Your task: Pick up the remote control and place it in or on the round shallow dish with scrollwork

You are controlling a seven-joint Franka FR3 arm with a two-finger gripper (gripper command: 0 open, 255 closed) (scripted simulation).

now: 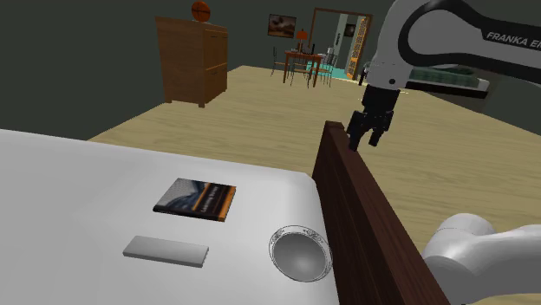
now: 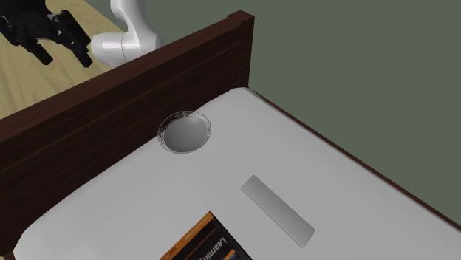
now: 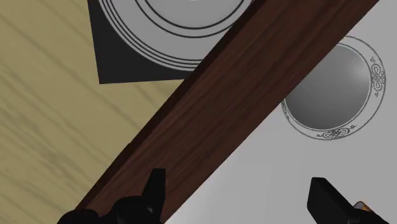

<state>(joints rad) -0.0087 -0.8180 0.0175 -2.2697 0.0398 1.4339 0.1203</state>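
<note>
Hovering above the top edge of the dark wooden board [image 1: 364,217] at the bed's end, the gripper [image 1: 365,141] is holding its fingers apart with nothing between them. The remote [image 1: 166,250], a thin grey slab, is lying flat on the white bed top [image 1: 69,191], well apart from the gripper, near the book [image 1: 196,199] and some way from the dish [image 1: 299,258], which is sitting just beside the board.

The board is standing between the arm and everything it needs, so a low or direct sweep toward the remote is risking a knock against that edge. The remote is lying flush, so the fingers are likely to be scraping the bed top or slipping off its thin sides. It is also looking longer than the dish is wide, so it may be tipping off the rim once released. A wide approach could be nudging the book.

Beyond the bed, a pale wood floor [image 1: 260,104] is running back to a wooden cabinet [image 1: 192,61] with an orange ball [image 1: 200,10] on top, and a table with chairs [image 1: 299,62] is standing by a doorway.
</note>
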